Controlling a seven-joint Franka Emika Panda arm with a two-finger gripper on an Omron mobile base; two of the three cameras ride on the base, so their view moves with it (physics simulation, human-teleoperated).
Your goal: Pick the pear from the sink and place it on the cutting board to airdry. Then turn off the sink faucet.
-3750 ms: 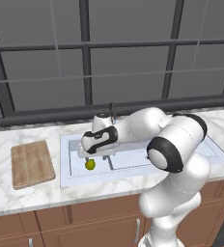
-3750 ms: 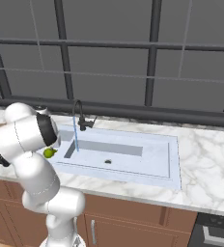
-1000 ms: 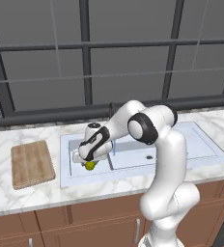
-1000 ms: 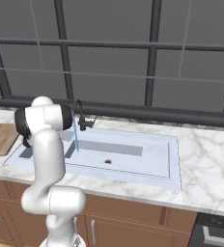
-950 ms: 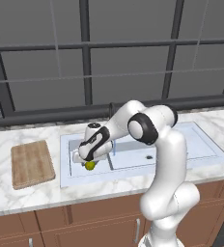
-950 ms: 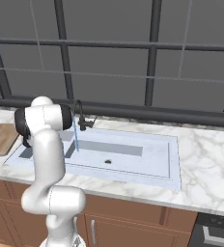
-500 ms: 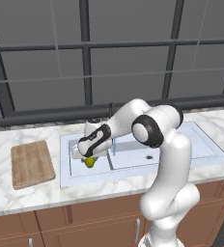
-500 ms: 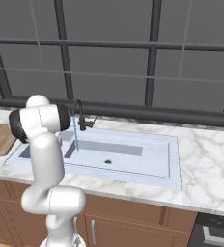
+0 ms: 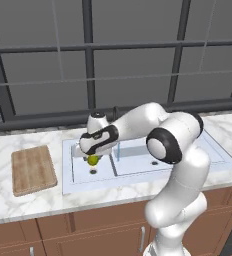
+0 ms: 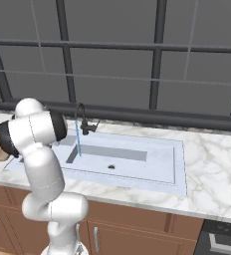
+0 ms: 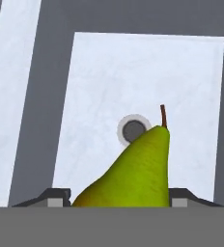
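My pincer (image 9: 93,156) grips the pear (image 9: 93,160) above the sink (image 9: 68,170); carry it level to the cutting board (image 9: 33,170).

the arm (image 9: 178,150) is glossy white, made of thick rounded segments. its joints are dark, one is a black ring with a grey round cap. the hand (image 9: 99,139) is white with a black band, and the small finger tips (image 11: 56,197) are dark.
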